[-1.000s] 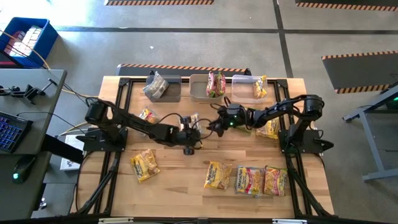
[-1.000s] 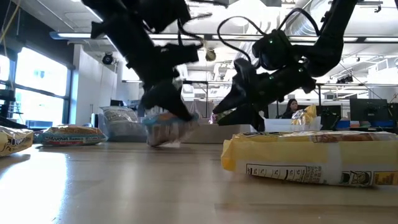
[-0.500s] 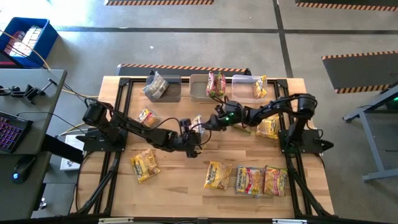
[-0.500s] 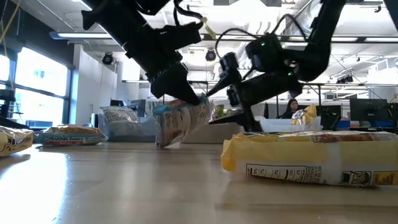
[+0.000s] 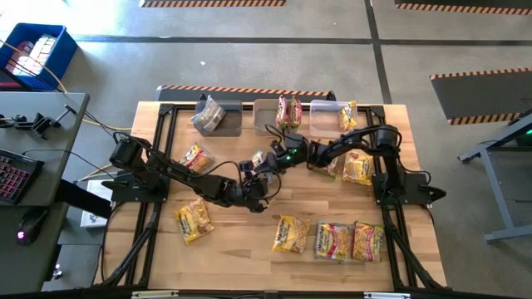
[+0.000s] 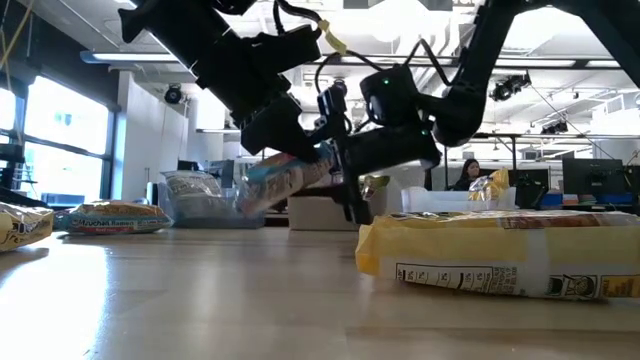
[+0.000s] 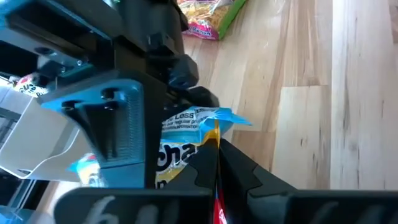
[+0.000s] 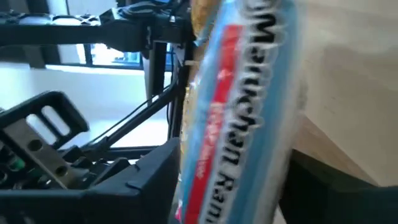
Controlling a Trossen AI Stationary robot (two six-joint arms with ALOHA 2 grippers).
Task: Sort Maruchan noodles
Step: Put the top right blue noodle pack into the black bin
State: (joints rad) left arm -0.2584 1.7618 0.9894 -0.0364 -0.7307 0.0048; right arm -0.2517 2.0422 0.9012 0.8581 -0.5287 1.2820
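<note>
About a dozen noodle packets (image 5: pixel 198 219), three bins (image 5: pixel 268 120)

The setting is a robotics lab in an open industrial office hall. The wooden table (image 5: pixel 249 241) on its black metal frame stands on a bare concrete floor (image 5: pixel 249 58) marked with yellow-and-black hazard tape (image 5: pixel 241 90), and just left of the table a desk carries a keyboard (image 5: pixel 15 172), with a blue crate (image 5: pixel 33 54) on the floor behind it. Level across the table, exposed ceiling ducts (image 6: pixel 480 35), tall windows (image 6: pixel 60 140) and a seated person (image 6: pixel 467 175) among monitors show in the hall beyond.
</note>
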